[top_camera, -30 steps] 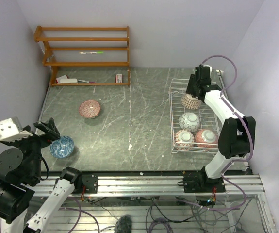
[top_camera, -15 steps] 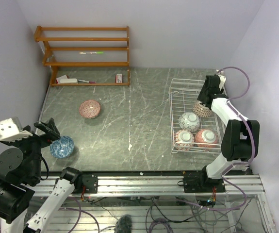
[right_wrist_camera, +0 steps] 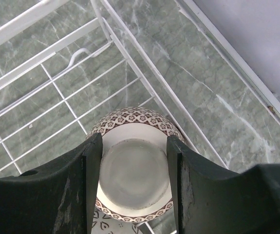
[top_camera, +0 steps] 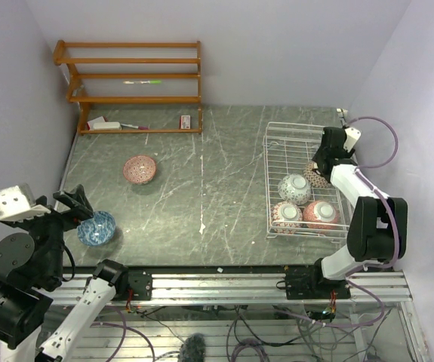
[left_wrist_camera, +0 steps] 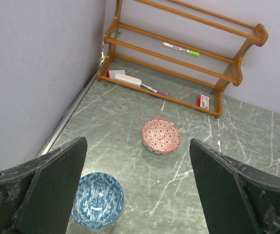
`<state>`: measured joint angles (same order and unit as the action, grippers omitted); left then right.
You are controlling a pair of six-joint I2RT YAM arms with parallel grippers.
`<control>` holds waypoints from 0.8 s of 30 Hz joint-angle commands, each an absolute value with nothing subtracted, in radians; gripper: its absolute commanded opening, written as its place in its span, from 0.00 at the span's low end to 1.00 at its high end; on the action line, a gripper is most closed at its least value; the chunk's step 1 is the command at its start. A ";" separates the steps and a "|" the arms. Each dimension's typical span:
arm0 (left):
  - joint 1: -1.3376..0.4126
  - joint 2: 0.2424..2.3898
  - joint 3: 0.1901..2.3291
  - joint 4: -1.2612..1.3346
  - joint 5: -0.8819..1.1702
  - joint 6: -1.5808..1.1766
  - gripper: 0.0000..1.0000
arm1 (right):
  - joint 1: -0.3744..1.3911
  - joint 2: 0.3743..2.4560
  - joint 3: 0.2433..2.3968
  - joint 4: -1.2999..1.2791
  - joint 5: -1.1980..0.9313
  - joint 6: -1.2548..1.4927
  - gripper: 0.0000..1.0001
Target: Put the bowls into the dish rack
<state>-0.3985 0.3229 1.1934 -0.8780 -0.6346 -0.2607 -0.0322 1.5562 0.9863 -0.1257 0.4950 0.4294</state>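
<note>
My right gripper (top_camera: 327, 161) (right_wrist_camera: 135, 139) is shut on the foot ring of an upside-down brown-patterned bowl (top_camera: 315, 176) (right_wrist_camera: 132, 117). It holds the bowl over the right side of the white wire dish rack (top_camera: 268, 181) (right_wrist_camera: 42, 53). Three bowls rest upside down in the rack: a grey one (top_camera: 294, 188), one at the near left (top_camera: 286, 215) and a reddish one (top_camera: 321, 214). My left gripper (top_camera: 70, 205) (left_wrist_camera: 137, 143) hangs open above the table. A blue bowl (top_camera: 96, 227) (left_wrist_camera: 97, 199) sits below its left finger. A red-patterned bowl (top_camera: 139, 169) (left_wrist_camera: 160, 136) sits farther back.
An orange-brown wooden shelf unit (top_camera: 130, 83) (left_wrist_camera: 188, 58) stands at the back left with a pen and small items on it. The right wall runs close beside the rack, past the table's edge strip (right_wrist_camera: 237, 58). The left wall is close beside the blue bowl.
My right gripper has carried the brown bowl from the rack's back middle over to its right side. The left arm has not moved.
</note>
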 commanded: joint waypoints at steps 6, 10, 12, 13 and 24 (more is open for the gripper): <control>-0.426 0.326 1.196 -0.854 -0.643 -0.245 0.97 | -0.052 1.545 0.900 -0.117 0.556 0.472 0.33; -0.426 0.323 1.198 -0.858 -0.651 -0.249 0.98 | -0.052 1.562 0.912 -0.110 0.535 0.474 0.42; -0.426 0.322 1.196 -0.857 -0.656 -0.251 0.98 | -0.052 1.564 0.921 -0.107 0.524 0.471 0.51; -0.427 0.323 1.196 -0.855 -0.655 -0.251 0.98 | -0.052 1.562 0.926 -0.109 0.520 0.471 0.54; -0.428 0.348 1.172 -0.812 -0.657 -0.235 0.98 | -0.038 1.456 0.974 -0.142 0.403 0.435 0.92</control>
<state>-0.4160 0.3264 1.1828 -0.8619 -0.6430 -0.2539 -0.0456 1.5219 0.9360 -0.1268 0.4477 0.4625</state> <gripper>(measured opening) 0.976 0.914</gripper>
